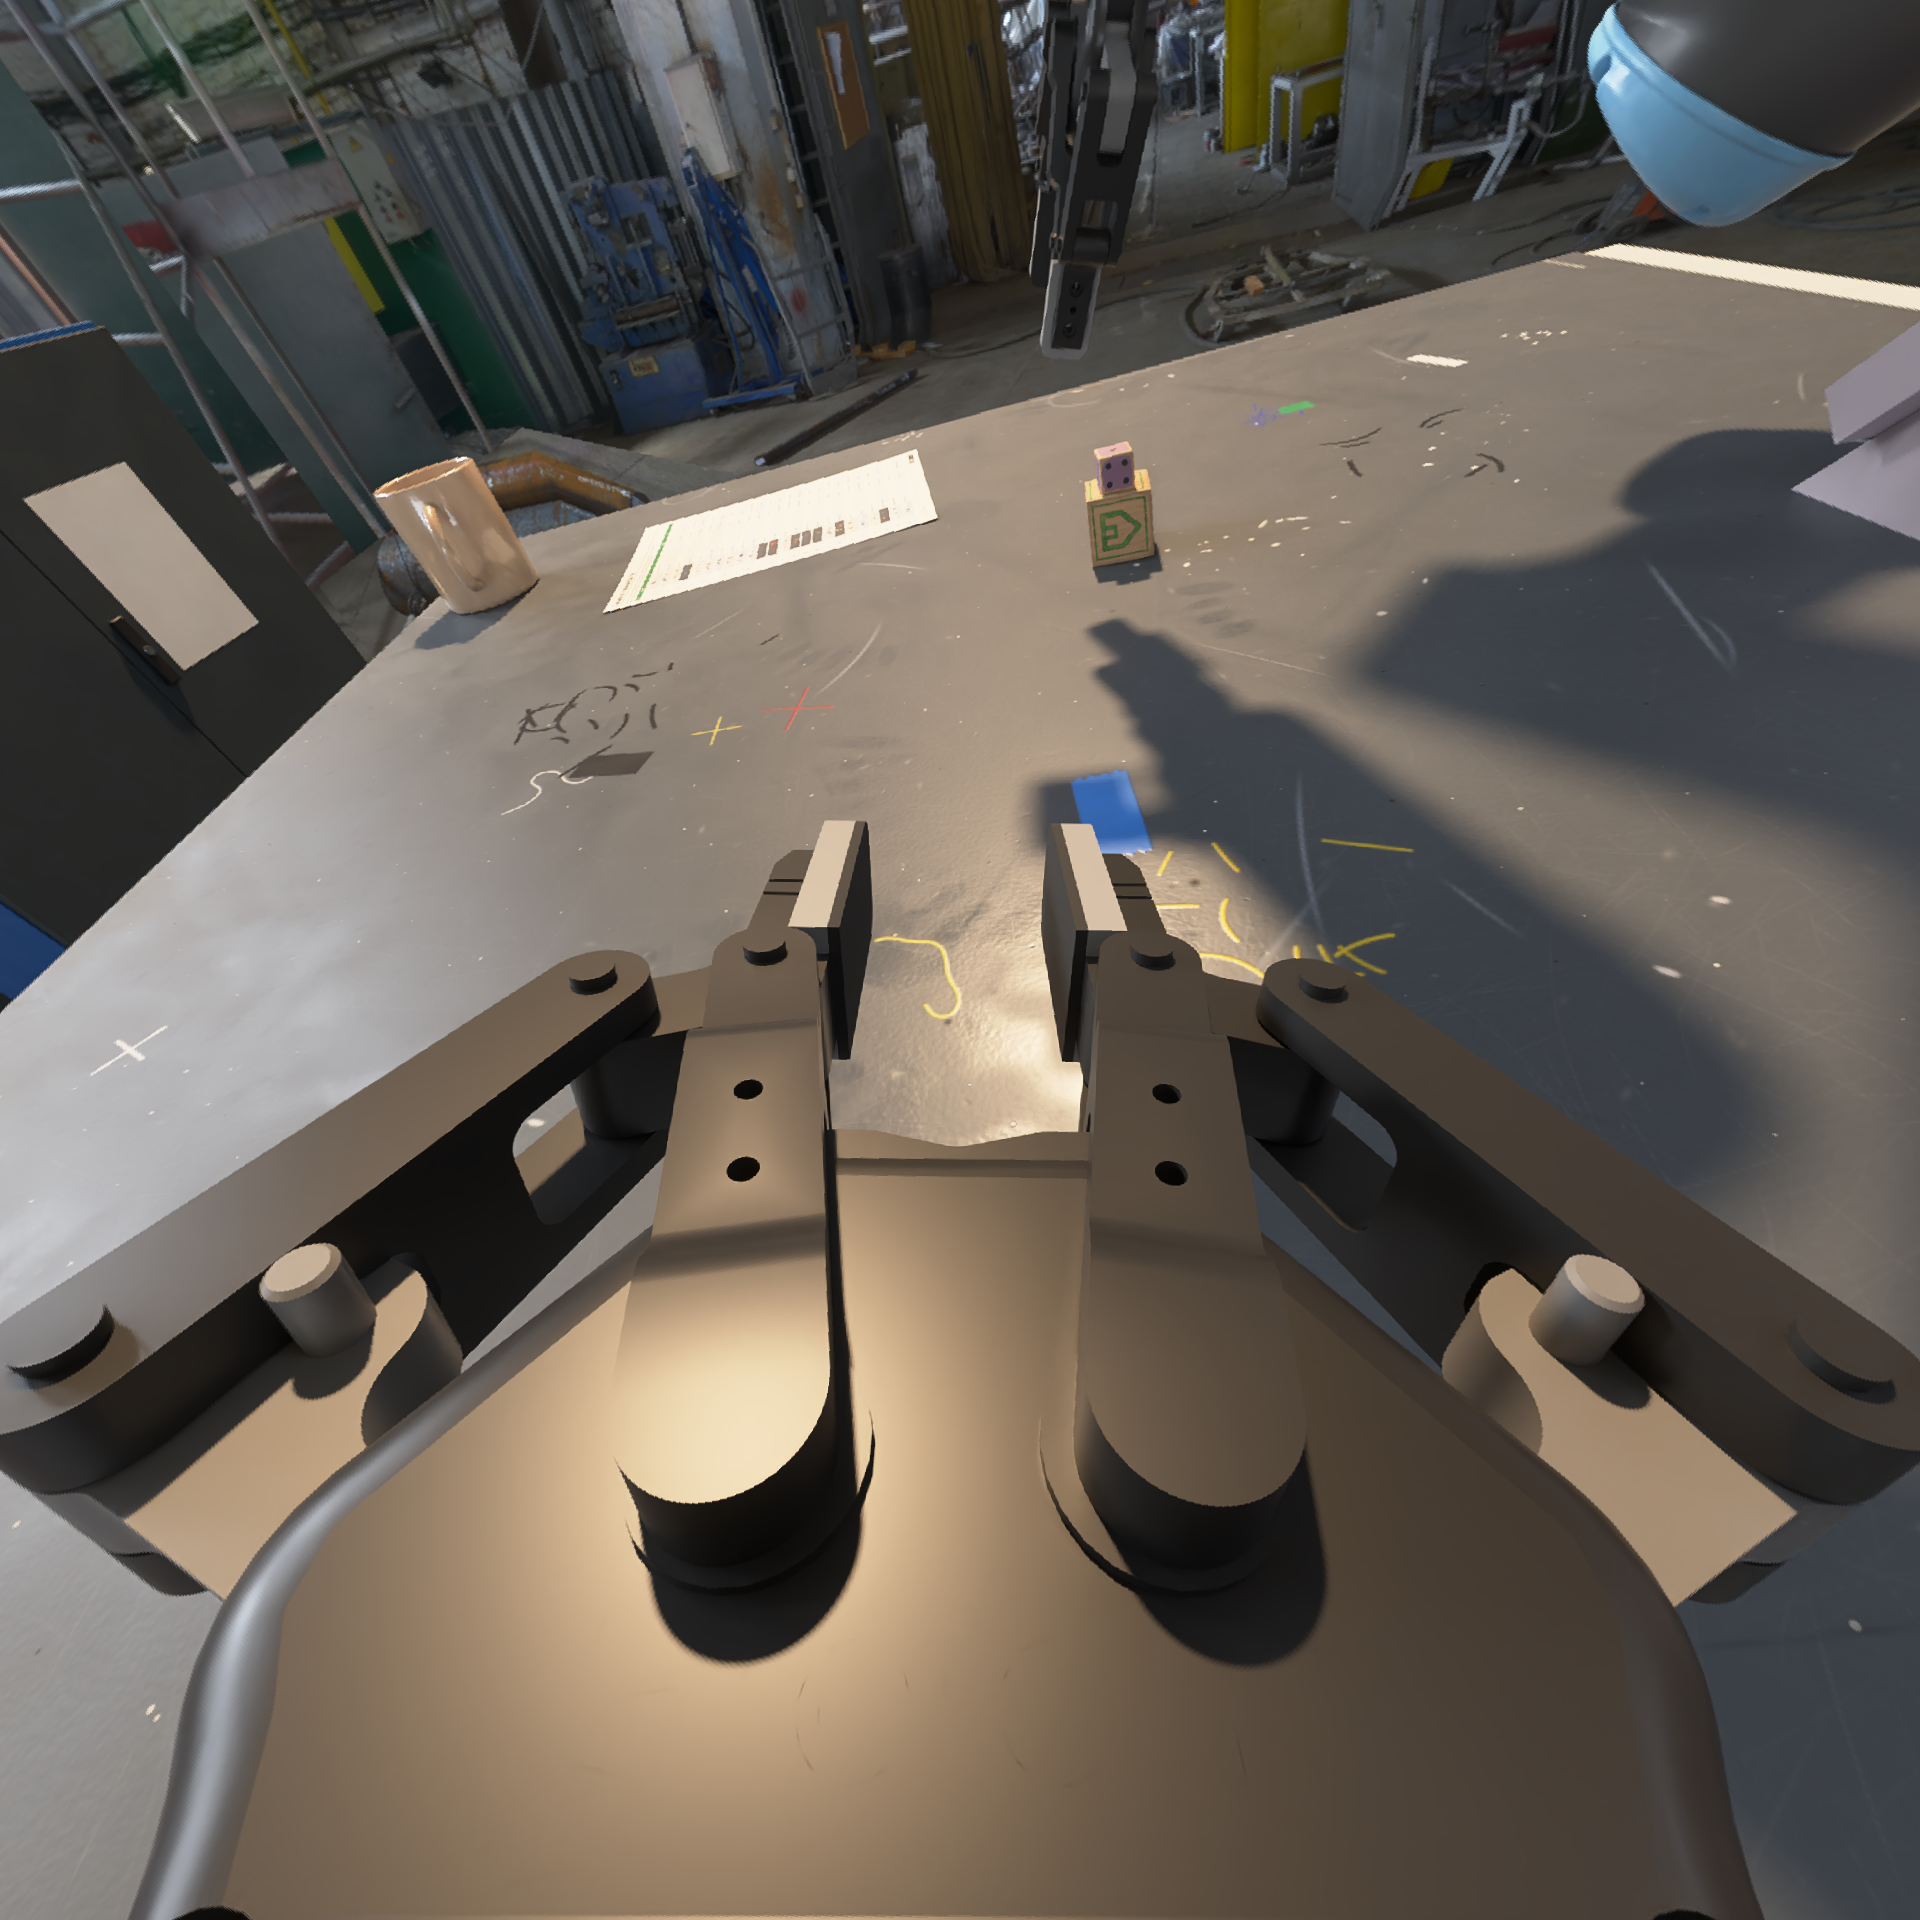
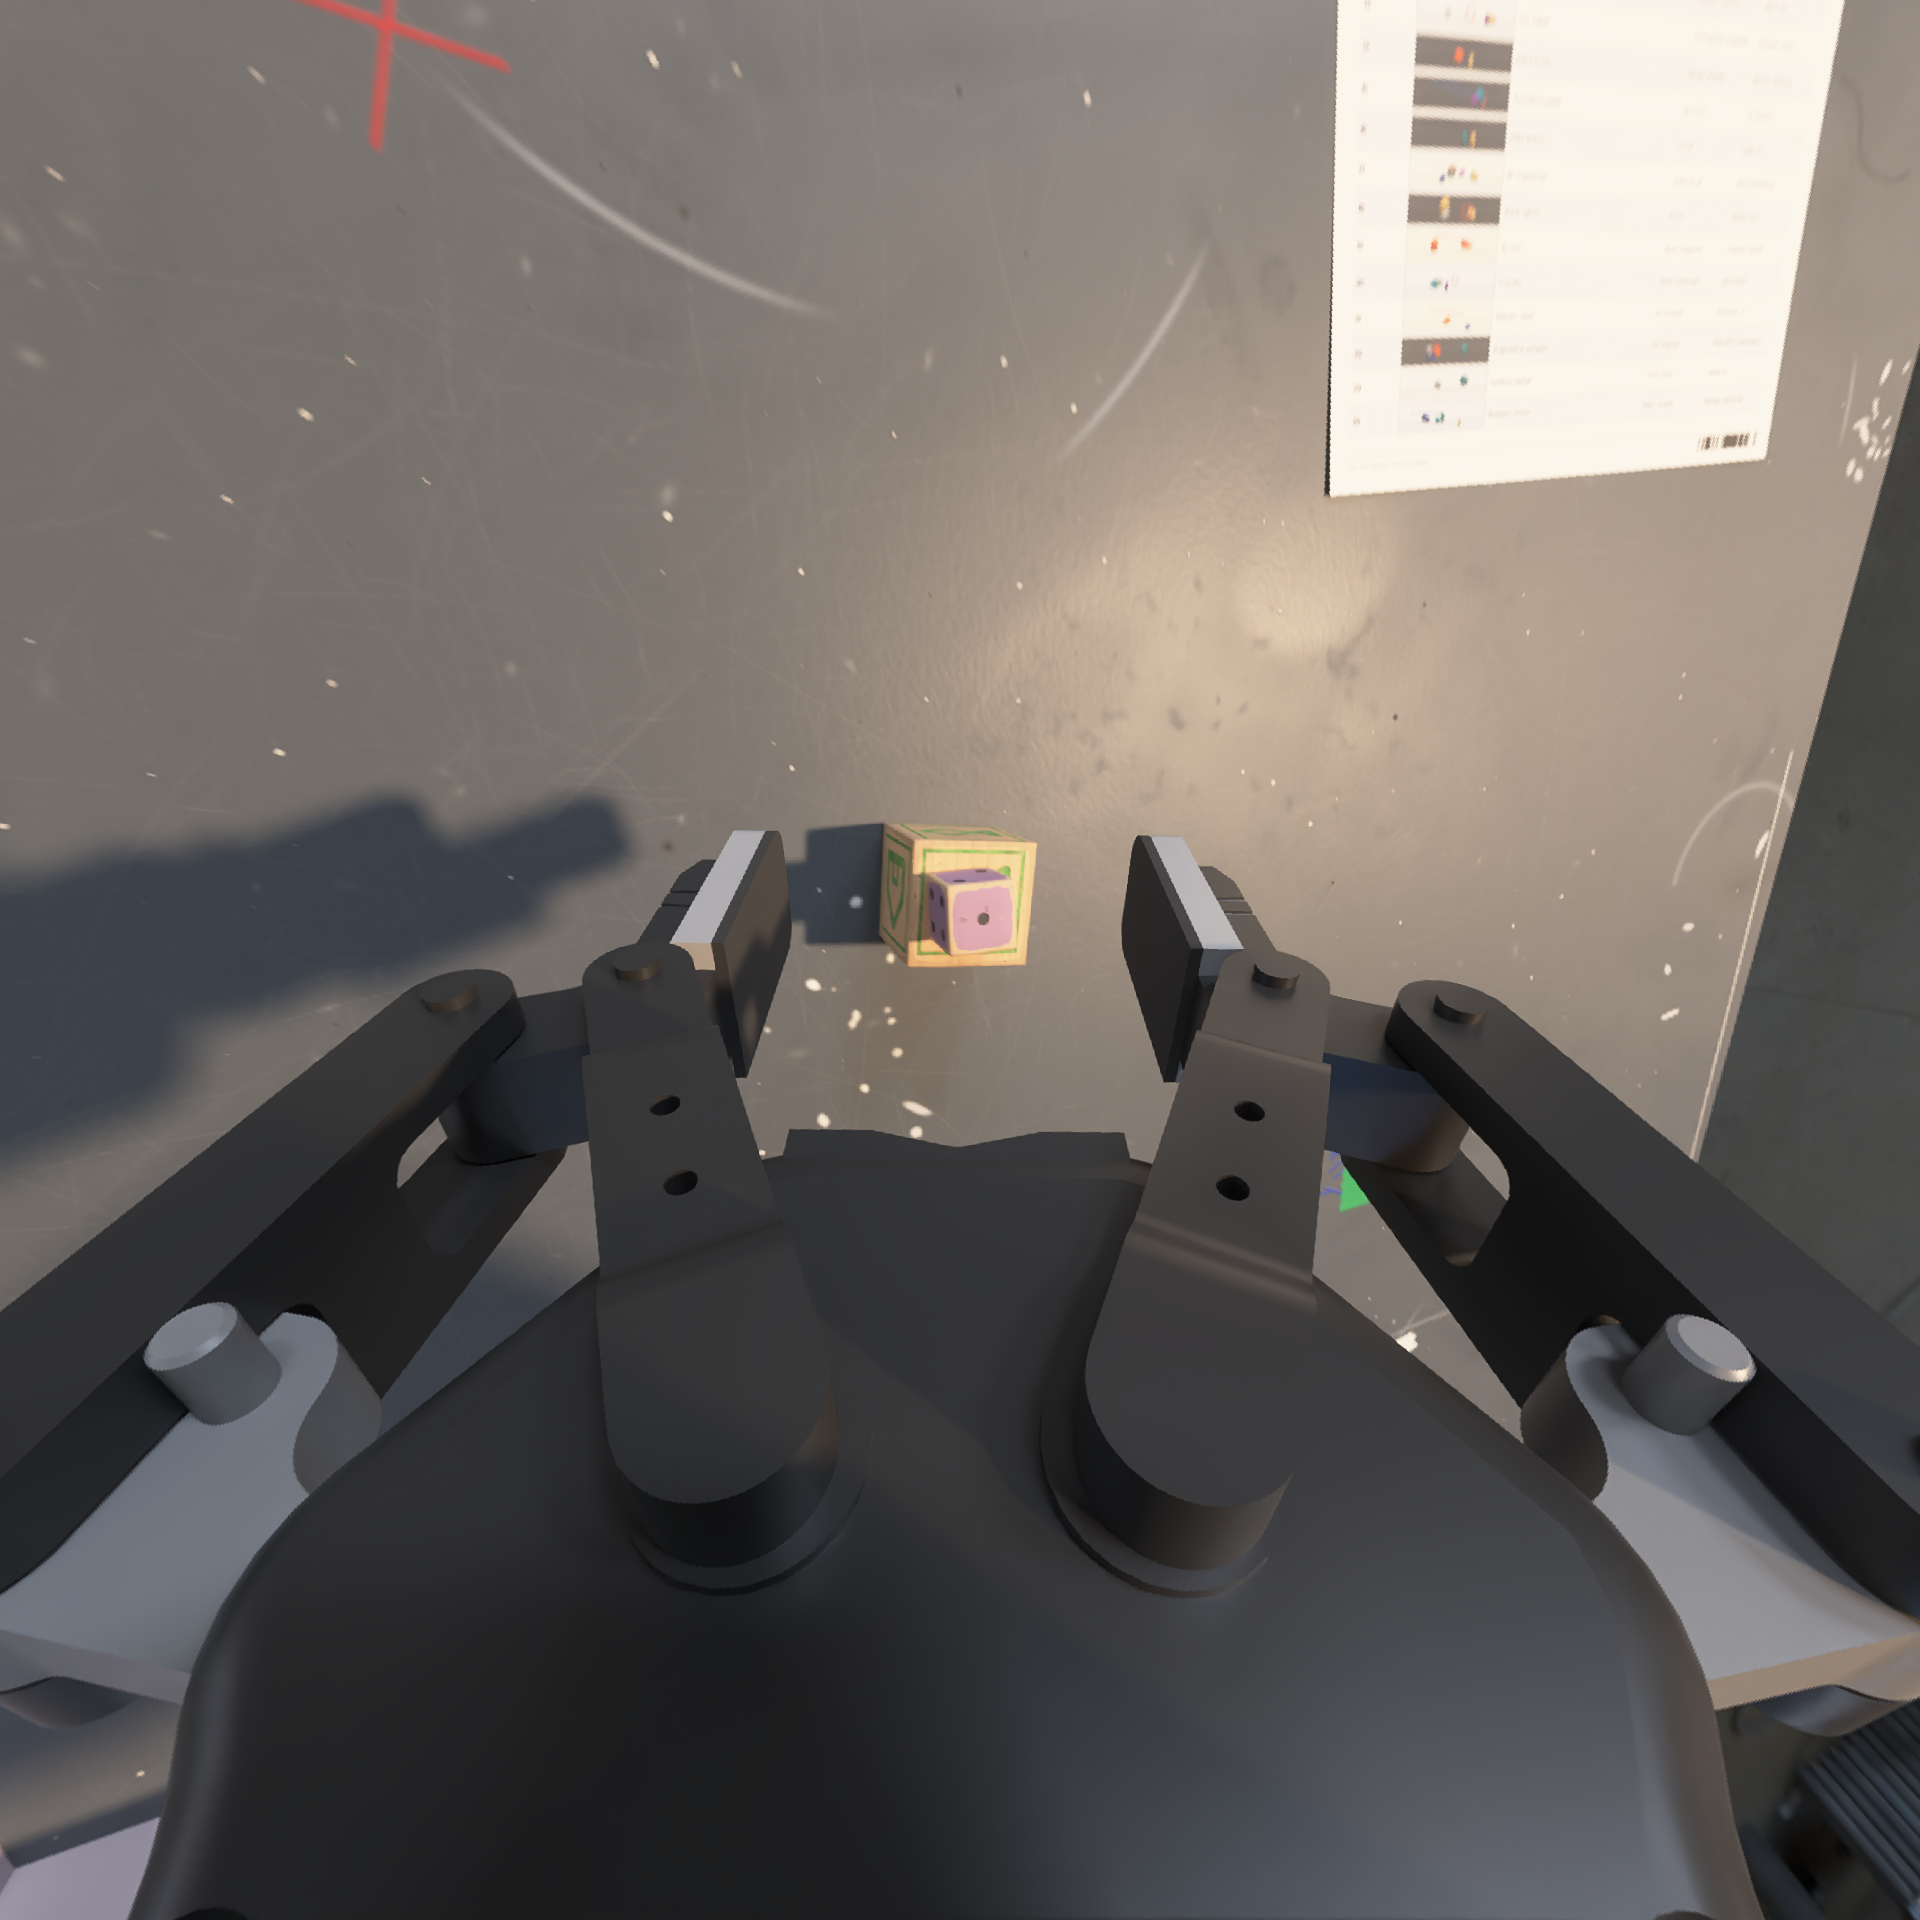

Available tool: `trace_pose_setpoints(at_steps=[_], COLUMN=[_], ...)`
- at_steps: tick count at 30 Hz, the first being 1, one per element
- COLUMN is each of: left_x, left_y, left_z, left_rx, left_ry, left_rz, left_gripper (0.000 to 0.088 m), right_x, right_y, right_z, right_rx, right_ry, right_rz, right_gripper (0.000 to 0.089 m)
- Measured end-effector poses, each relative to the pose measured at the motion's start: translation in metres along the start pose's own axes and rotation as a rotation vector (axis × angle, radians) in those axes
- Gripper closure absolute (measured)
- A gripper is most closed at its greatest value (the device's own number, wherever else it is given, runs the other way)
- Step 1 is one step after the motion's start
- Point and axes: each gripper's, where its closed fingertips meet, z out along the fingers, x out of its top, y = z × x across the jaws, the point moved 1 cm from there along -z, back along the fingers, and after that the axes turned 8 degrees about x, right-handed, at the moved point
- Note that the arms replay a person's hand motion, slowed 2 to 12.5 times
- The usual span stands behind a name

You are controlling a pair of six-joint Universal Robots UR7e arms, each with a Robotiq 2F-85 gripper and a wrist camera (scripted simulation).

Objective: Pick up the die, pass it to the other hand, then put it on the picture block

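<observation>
A small pink die [image 1: 1114, 470] with dark pips rests on top of the wooden picture block [image 1: 1120, 528], which has green line drawings and stands on the grey table. From above, the right wrist view shows the die [image 2: 977, 914] sitting on the block [image 2: 1006, 844]. My right gripper [image 2: 956, 914] is open and empty, high above the block and die; it also shows in the left wrist view [image 1: 1070, 312], hanging above them. My left gripper [image 1: 956, 894] is open and empty, low over the near part of the table, far from the block.
A beige mug [image 1: 457, 535] stands near the table's far left edge. A white printed sheet [image 1: 774, 530] lies left of the block and shows in the right wrist view [image 2: 1569, 239]. A blue tape patch [image 1: 1107, 808] lies by my left fingertips. A pale box [image 1: 1870, 436] sits at the right.
</observation>
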Motion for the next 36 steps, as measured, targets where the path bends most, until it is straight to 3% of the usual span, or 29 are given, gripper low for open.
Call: trace_pose_setpoints(at_steps=[12, 24, 36], left_x=[0.004, 0.011, 0.021], left_y=[-0.005, -0.013, -0.021], left_z=[-0.007, -0.022, -0.050], left_rx=[0.038, 0.092, 0.150], left_ry=[-0.006, 0.000, 0.005], left_rz=[0.006, -0.002, -0.012], left_gripper=[0.0572, 0.0559, 0.0538], right_x=[0.026, 0.051, 0.068], right_y=[-0.042, -0.105, -0.170], right_z=[-0.032, -0.060, -0.075], right_rx=[0.121, 0.352, 0.595], right_ry=[0.267, 0.586, 0.846], right_rz=[-0.042, -0.107, -0.196], right_gripper=[0.0297, 0.0296, 0.0280])
